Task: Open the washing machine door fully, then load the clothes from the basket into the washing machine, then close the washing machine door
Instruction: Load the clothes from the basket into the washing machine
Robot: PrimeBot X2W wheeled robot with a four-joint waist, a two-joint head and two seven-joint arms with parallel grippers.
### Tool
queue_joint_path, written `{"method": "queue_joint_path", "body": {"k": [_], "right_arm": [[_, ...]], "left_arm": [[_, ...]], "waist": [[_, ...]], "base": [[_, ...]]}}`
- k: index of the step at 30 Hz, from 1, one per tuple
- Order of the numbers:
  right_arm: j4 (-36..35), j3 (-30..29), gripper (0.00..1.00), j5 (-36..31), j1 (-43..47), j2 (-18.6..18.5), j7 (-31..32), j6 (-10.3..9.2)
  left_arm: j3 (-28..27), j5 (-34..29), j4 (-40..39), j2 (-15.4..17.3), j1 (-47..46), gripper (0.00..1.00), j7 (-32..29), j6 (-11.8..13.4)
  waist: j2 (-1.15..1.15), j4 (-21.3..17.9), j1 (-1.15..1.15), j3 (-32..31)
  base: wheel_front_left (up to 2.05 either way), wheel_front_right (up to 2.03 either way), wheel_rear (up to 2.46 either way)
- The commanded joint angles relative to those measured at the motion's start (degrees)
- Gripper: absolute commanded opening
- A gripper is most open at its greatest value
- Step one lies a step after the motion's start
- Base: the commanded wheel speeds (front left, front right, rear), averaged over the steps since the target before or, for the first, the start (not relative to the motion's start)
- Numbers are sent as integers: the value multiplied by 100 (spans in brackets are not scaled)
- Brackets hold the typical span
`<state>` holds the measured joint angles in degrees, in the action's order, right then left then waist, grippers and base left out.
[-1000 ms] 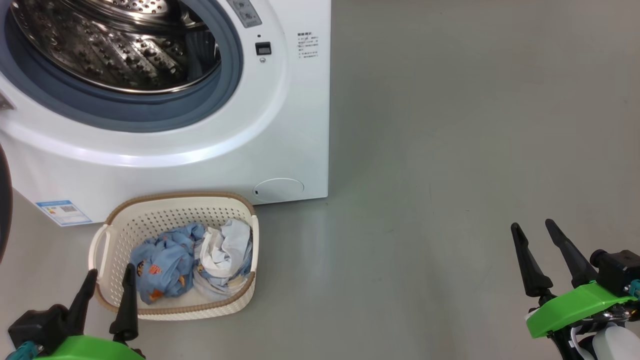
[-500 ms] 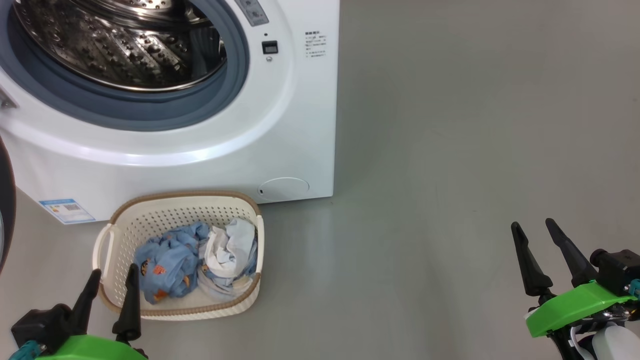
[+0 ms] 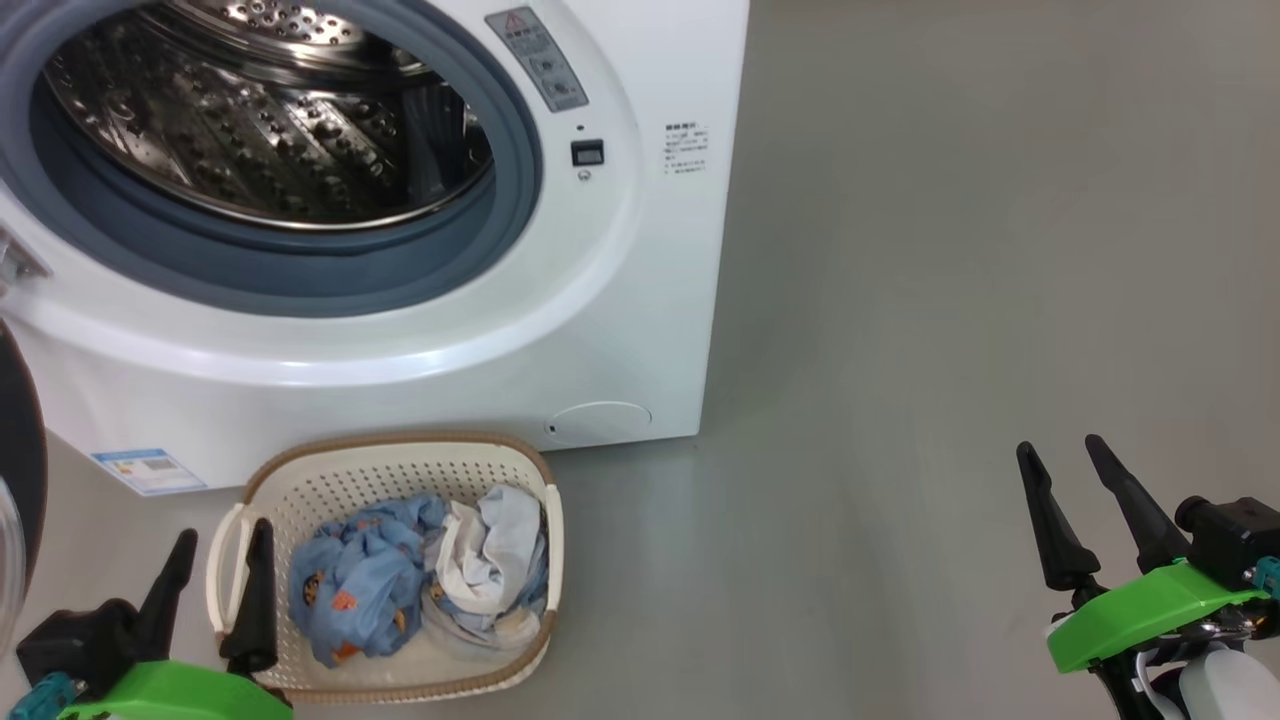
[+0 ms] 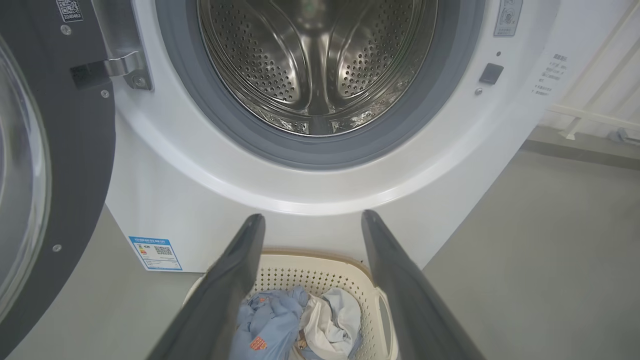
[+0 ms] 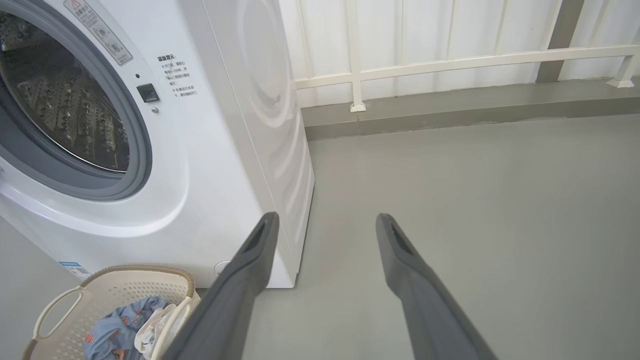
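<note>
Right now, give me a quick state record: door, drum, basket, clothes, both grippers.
door: washing machine door open, swung out to the robot's left
drum: drum exposed, no garments seen inside
basket: basket on the floor, against the washing machine front
clothes: clothes all in the basket, one blue printed, one white
left gripper: left gripper open, empty, at the basket's left handle
right gripper: right gripper open, empty, over bare floor

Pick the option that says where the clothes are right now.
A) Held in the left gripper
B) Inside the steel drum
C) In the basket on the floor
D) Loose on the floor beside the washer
C: the clothes lie heaped in the basket, which stands on the floor in front of the washing machine; the drum shows bare steel.
</note>
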<state>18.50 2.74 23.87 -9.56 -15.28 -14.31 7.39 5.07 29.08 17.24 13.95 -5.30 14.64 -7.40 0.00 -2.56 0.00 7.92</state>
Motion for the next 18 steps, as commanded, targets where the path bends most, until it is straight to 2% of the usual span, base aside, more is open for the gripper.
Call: {"method": "queue_joint_path", "body": {"k": [1, 6, 18], "right_arm": [[-139, 106, 100, -6, -144, -63, -69, 10], [-142, 114, 100, -2, -139, -52, -69, 10], [-149, 129, 100, -8, -122, -29, -69, 10]], "left_arm": [[-219, 19, -94, 185, -258, 100, 36, -9], [-228, -14, -49, 148, -265, 100, 36, -9], [-193, -49, 53, 64, -246, 100, 36, -9]], "waist": [[0, -2, 0, -3], [0, -7, 0, -8], [0, 25, 0, 9]], "base": [[75, -109, 35], [49, -54, 5], [1, -1, 0]]}}
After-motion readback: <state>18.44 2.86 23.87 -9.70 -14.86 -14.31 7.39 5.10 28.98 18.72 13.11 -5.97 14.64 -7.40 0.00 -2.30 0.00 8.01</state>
